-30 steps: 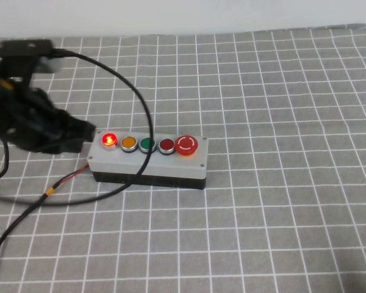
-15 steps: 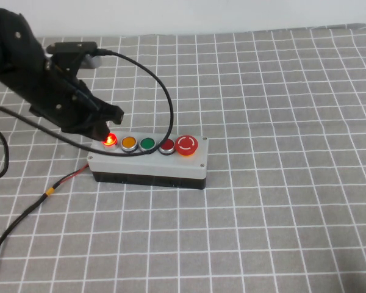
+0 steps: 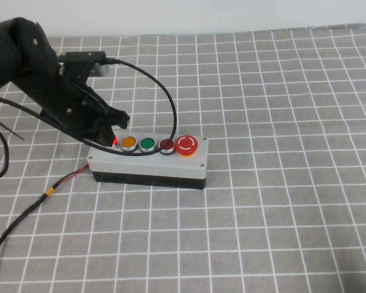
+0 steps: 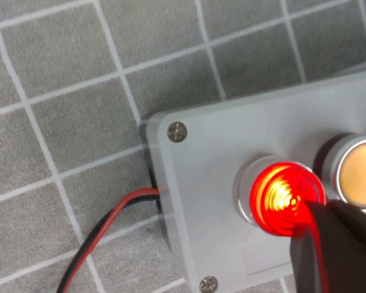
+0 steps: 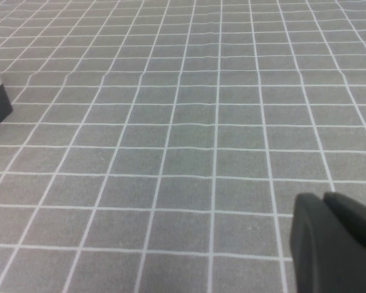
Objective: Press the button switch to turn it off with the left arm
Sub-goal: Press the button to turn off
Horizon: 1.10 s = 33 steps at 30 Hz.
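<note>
The grey button box (image 3: 147, 163) lies on the checked cloth. Its end button switch (image 3: 114, 141) glows bright red and is mostly hidden under my left gripper (image 3: 111, 126) in the high view. In the left wrist view the button switch (image 4: 279, 196) is lit, with a silver rim, next to the orange button (image 4: 361, 180). The tip of my left gripper (image 4: 329, 244) is shut and lies over the button's edge; I cannot tell if it touches. My right gripper (image 5: 332, 244) is shut and empty over bare cloth.
Along the box stand the orange button (image 3: 129, 143), a green one (image 3: 147, 144), a dark red one (image 3: 167, 145) and a large red mushroom button (image 3: 186, 145). My arm's black cable (image 3: 165, 91) loops over them. A red-black wire (image 3: 67, 180) leaves the box's left end.
My left arm has swung from left of the box to the right, and its gripper has come down over the lit red button, which stays lit.
</note>
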### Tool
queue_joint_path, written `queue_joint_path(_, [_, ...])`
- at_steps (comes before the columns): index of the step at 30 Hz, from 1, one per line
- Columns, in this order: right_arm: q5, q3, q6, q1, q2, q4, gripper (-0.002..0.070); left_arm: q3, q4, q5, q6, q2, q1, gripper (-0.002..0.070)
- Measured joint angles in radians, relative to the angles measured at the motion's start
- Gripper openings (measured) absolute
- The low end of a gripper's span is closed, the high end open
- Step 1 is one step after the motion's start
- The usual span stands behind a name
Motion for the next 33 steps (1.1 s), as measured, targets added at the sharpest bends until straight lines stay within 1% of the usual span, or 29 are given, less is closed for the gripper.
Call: queue_joint_path(33, [0.0,0.0,0.0,0.0,0.0,0.0,-0.0017,-0.021,0.008,0.016,0.016,0.024,0.0,-0.0003])
